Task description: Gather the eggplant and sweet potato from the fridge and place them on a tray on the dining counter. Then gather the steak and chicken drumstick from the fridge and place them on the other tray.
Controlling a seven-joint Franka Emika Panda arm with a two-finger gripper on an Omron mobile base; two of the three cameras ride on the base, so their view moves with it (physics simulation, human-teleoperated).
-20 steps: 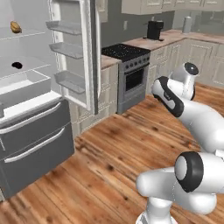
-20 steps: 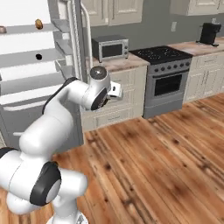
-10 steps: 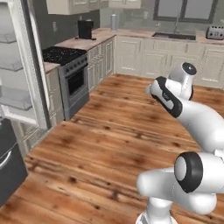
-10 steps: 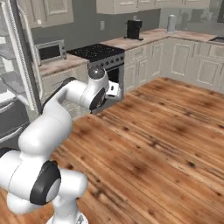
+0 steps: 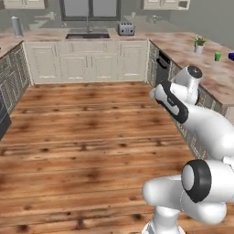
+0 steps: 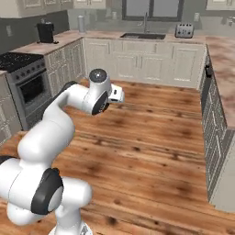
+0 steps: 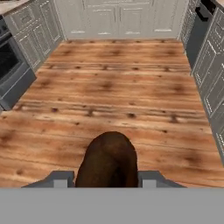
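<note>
Wood flooring stretches ahead toward cream cabinets. Gripper (image 7: 107,181) is clamped around the sweet potato (image 7: 108,161), which looks firm, light, best held mid-body.

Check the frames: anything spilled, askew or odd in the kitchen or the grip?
Nothing stands out. The sweet potato sits squarely in the gripper, with no tilt showing. The wood floor shows no spill, and the cabinet doors under the sink look shut.
</note>
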